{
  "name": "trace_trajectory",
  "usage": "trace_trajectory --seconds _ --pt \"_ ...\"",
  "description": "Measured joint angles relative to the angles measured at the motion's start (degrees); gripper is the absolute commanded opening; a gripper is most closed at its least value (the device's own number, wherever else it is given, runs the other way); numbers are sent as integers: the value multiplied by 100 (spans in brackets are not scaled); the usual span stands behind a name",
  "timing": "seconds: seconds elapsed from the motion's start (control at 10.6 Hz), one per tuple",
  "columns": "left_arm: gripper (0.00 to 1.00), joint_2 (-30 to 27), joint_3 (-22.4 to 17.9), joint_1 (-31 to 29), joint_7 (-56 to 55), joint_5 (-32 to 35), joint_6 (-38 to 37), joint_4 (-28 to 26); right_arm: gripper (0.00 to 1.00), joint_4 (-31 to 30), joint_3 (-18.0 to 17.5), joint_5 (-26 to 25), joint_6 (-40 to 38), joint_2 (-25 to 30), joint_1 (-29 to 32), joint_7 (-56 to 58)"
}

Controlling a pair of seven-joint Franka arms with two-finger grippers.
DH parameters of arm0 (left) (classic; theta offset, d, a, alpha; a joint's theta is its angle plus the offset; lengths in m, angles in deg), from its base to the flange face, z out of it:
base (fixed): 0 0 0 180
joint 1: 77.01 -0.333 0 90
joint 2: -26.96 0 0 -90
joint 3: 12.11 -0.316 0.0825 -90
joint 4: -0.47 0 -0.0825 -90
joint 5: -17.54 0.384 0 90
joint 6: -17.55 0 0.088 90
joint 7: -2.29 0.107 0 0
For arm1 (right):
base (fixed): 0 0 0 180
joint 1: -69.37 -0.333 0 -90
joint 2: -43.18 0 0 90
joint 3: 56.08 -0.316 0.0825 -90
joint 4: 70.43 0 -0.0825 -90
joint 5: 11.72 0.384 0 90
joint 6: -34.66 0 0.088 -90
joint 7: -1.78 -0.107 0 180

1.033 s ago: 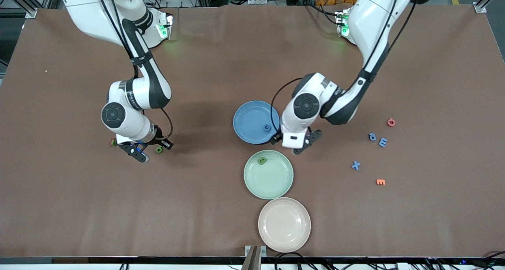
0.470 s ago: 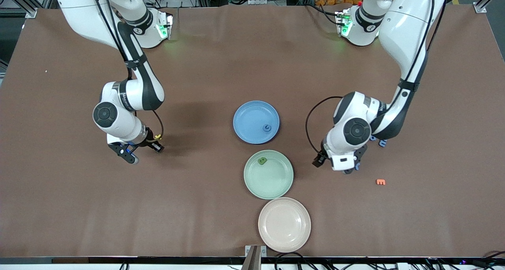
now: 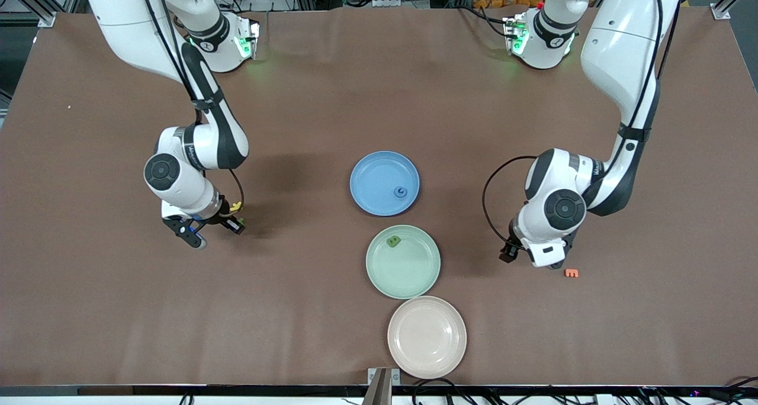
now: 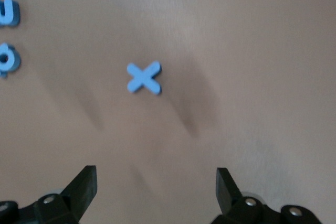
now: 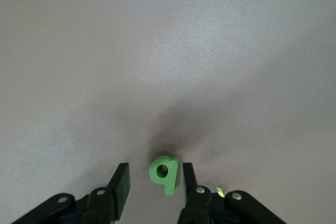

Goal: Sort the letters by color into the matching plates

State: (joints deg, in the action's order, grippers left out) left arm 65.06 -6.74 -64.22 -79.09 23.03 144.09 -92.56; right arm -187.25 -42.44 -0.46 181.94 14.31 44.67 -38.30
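Jaws spread on both: right gripper straddling green letter at frame bottom; left gripper low, blue X upper-centre.

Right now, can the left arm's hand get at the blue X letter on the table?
Probably yes. The left hand hangs open above the blue X, which lies flat on bare table with nothing over it or touching it; the other blue letters lie apart.
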Motion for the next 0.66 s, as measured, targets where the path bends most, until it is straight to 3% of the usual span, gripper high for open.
trace_trajectory --seconds 0.66 --pt "100 424 -129 -214 17 286 861 -169 48 0 -14 -2 204 -168 -15 -1"
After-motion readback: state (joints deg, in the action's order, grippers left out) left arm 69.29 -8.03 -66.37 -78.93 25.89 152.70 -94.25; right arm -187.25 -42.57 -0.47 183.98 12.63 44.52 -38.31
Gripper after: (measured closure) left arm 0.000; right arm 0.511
